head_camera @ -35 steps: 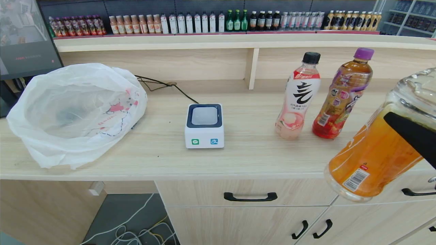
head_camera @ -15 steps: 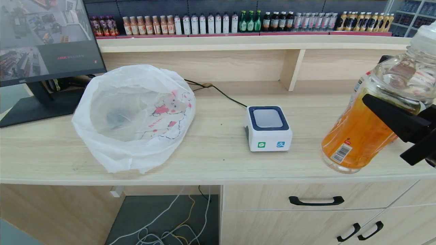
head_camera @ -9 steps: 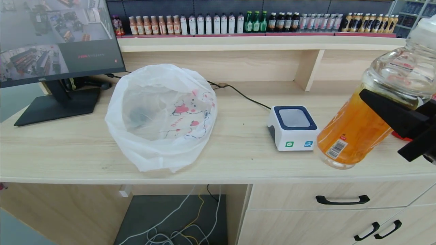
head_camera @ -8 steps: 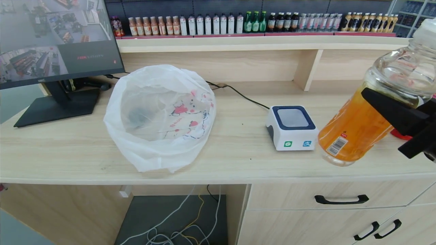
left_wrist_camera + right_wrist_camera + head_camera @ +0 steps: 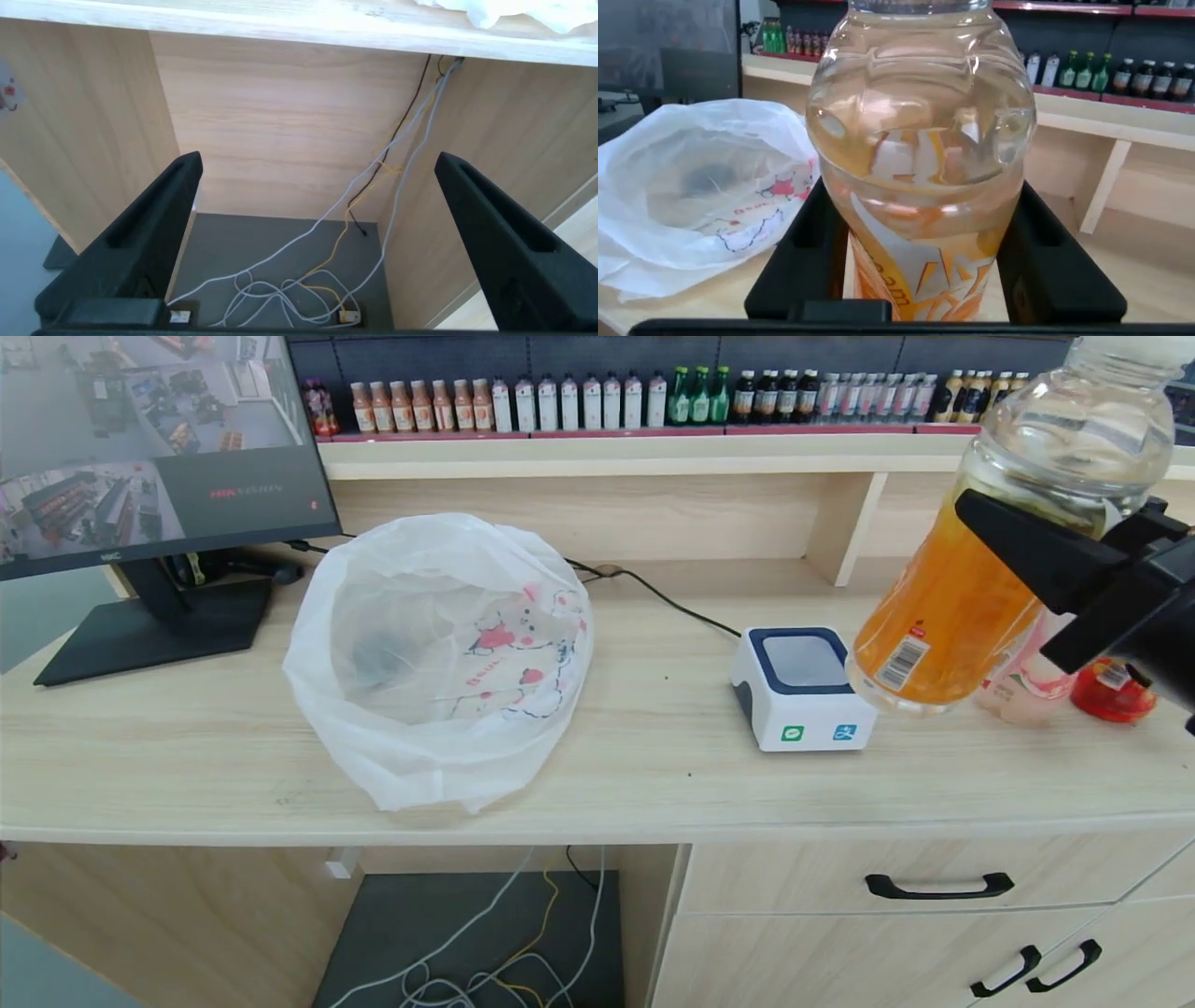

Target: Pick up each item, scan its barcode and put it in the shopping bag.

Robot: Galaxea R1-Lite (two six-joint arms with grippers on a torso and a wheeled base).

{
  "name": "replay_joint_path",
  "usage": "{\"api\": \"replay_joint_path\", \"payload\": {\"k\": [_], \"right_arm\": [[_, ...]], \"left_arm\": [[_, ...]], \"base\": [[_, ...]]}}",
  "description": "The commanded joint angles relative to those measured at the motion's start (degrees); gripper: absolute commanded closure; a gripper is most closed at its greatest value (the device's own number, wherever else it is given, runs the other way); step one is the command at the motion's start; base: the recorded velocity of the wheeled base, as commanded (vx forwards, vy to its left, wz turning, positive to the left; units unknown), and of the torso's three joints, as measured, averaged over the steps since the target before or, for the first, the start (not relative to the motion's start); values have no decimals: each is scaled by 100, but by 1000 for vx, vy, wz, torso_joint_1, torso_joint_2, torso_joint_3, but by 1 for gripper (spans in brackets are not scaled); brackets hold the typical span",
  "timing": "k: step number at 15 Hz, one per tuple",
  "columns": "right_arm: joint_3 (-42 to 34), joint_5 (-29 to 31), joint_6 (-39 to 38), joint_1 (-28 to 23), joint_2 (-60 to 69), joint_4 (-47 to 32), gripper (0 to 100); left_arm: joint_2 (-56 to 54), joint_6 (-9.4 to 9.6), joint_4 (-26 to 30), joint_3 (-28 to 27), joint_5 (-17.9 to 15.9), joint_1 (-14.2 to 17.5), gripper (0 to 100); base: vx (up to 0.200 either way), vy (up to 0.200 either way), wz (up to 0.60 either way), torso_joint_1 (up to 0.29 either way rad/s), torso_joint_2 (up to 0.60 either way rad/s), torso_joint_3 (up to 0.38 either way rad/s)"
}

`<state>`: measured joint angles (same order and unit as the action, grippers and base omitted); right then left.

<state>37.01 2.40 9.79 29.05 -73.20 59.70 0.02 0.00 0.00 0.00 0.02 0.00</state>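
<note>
Right side of the head frame, upper corner: we've got the right gripper (image 5: 1018, 523) clamped on the orange bottle (image 5: 943, 616). It's held up off the counter (image 5: 653, 775) and tilted, base pointing lower left, overlapping the right edge of the scanner (image 5: 803, 686) in the pic.

Room to move: bare counter btwn scanner and shopping bag (image 5: 439, 653). The bag sits centre left, mouth open toward us. Counter's front edge runs across the lower half. Pink bottle (image 5: 1022, 677) and red bottle (image 5: 1111, 691) stand just behind the held one, far right.

Bottle's clear plastic, orange drink filling the lower part, white barcode label (image 5: 901, 663) near the base facing us.

R wrist cam adds both fingers (image 5: 794, 261) flanking the bottle, w/ the bag beyond. L wrist cam: left gripper (image 5: 322, 243) w/ fingers spread wide apart, below the counter, over floor cables (image 5: 280, 291).
</note>
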Motion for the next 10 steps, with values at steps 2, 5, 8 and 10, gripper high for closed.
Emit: {"api": "replay_joint_path", "payload": {"k": [2, 5, 8, 10], "right_arm": [[579, -100, 67, -5, -467, -187, 100], [1080, -267, 480, -5, -853, -274, 100], [1757, -1022, 1297, -13, -1302, -274, 100], [2003, -1585, 1772, -13, -1521, -274, 100]], "left_arm": [[-2, 0, 0, 0, 6, 0, 0], [-2, 0, 0, 0, -2, 0, 0], [-2, 0, 0, 0, 6, 0, 0], [-2, 0, 0, 0, -2, 0, 0]], "base": [[0, 0, 0, 0, 0, 0], [0, 0, 0, 0, 0, 0], [0, 0, 0, 0, 0, 0], [0, 0, 0, 0, 0, 0]]}}
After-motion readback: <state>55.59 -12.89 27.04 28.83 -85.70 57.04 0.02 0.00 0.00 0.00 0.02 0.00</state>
